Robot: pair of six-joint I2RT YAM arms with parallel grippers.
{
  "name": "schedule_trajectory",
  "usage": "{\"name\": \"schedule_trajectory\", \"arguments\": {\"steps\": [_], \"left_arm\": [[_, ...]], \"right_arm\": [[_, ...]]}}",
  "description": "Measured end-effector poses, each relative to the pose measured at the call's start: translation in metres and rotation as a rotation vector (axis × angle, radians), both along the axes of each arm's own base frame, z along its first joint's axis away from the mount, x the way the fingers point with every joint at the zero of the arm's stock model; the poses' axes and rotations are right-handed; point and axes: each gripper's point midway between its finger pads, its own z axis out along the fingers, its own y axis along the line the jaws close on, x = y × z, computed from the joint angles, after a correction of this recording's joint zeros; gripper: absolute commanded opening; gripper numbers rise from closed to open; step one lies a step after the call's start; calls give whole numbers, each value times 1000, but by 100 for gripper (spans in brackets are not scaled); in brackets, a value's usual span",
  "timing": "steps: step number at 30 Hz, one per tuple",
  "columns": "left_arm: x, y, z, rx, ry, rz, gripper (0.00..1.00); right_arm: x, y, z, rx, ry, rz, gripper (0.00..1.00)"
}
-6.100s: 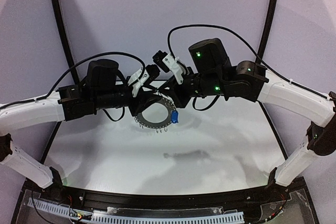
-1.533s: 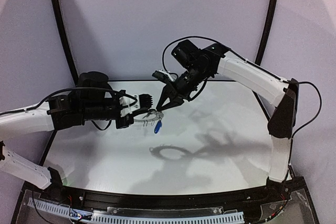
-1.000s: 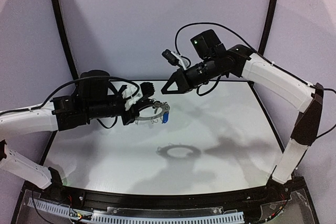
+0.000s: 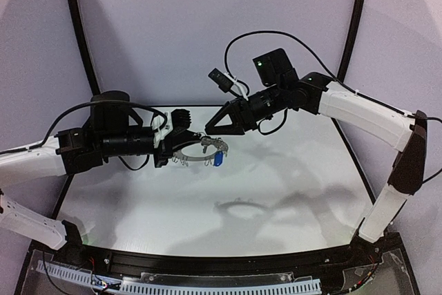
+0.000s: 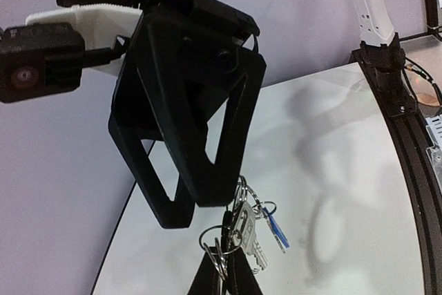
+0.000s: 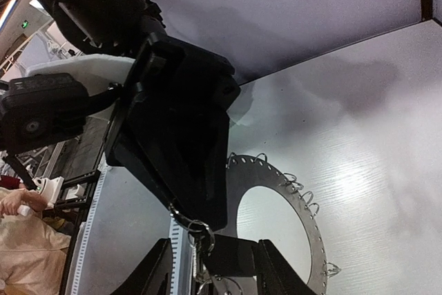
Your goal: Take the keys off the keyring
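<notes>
Keyring sits pinched in the left jaws. Right jaws, spread just beside it, could knock it loose.

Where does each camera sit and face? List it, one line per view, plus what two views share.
Top external: above and behind the robot, looking down on the table; left arm and right arm show, left end effector holding the keyring, right end effector pointing at it.
Left wrist: on the left arm, looking past its own fingertips at the right end effector and blue key.
Right wrist: on the right arm, looking past its own fingers at the left end effector.
Shared: both wrist views show the keyring.
</notes>
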Motion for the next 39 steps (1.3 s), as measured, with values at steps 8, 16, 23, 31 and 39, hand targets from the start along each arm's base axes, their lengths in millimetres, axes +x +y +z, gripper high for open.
{"name": "schedule_trajectory", "arguments": {"steps": [8, 16, 23, 31, 39], "left_arm": [[2, 0, -2, 12, -15, 4, 1], [6, 1, -4, 22, -23, 25, 1], [6, 0, -9, 37, -16, 27, 1], [10, 2, -15, 48, -16, 56, 1], [17, 4, -19, 30, -16, 98, 1]], "right_arm": [[2, 7, -16, -55, 52, 6, 36], [-6, 8, -13, -51, 73, 32, 23], [-8, 9, -13, -55, 81, 30, 5], [-3, 10, -16, -88, 65, -13, 0], [8, 9, -18, -153, 29, -111, 0]]}}
